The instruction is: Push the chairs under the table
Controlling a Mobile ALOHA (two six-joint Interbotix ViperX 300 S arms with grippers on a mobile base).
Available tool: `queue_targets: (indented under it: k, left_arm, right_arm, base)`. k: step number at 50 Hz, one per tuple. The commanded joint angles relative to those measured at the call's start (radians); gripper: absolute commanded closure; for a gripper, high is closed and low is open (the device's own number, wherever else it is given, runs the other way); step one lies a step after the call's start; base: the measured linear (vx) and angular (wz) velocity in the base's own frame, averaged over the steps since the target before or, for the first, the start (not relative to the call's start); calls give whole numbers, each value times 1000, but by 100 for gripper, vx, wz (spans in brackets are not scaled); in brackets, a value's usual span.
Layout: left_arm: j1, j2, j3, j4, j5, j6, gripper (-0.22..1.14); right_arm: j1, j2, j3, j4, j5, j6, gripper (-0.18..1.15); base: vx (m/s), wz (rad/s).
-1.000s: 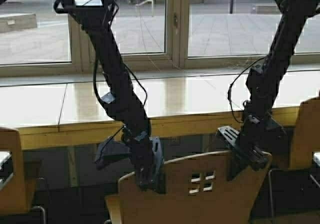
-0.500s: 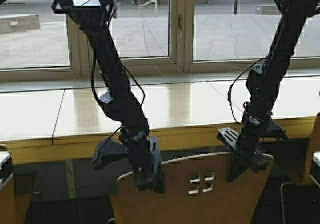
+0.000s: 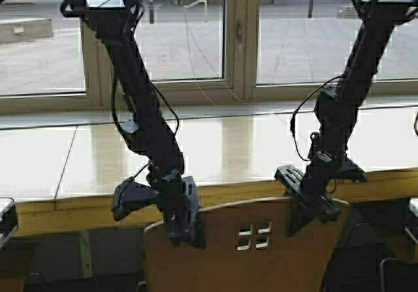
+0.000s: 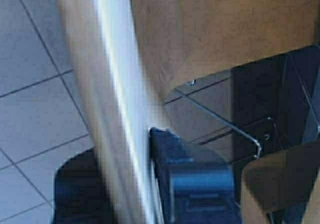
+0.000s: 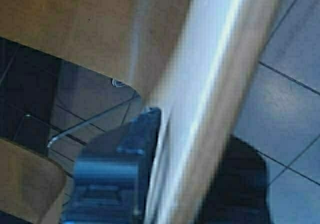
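Note:
A tan plywood chair (image 3: pixel 241 253) with small square cutouts in its backrest stands right in front of me. Its back top edge is level with the thick front edge of the glossy pale yellow table (image 3: pixel 228 142). My left gripper (image 3: pixel 183 230) is shut on the left end of the backrest's top edge, my right gripper (image 3: pixel 313 210) on the right end. In the left wrist view the backrest (image 4: pixel 115 108) runs between the fingers of my left gripper (image 4: pixel 120 154). The right wrist view shows the same grip by my right gripper (image 5: pixel 192 139) on the backrest (image 5: pixel 210 83), with the chair's seat and thin metal legs beyond.
Large windows (image 3: pixel 176 37) onto a paved yard rise behind the table. Grey floor tiles (image 4: pixel 30 108) lie below the chair. It is dark under the tabletop. Another tan plywood piece (image 4: pixel 280 184) shows low beside the chair's legs.
The robot has driven forward with the chair held in both grippers. The table's front edge has come closer and lower in view, and the neighbouring chairs at both sides have slid partly out of view.

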State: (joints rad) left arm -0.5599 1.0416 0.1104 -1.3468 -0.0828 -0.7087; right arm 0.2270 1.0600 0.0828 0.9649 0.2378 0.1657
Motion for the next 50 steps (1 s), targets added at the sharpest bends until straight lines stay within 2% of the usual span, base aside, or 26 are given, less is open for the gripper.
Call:
queue_targets:
  k: [1, 42, 46, 50]
  left_arm:
    - [91, -58, -14, 18, -43, 63, 89]
    - [91, -66, 34, 20, -20, 64, 87]
    - [91, -67, 32, 26, -20, 78, 83]
    - [95, -71, 29, 64, -20, 118, 71]
  right_arm:
    - [-2, 21, -8, -40, -8, -77, 93]
    - [12, 11, 18, -57, 5, -78, 91]
    - [12, 2, 23, -58, 5, -78, 84]
    - [12, -9, 21, -60, 23, -78, 63]
  base:
    - [24, -5]
    - [12, -4]
    - [0, 0]
    - [-1, 1]
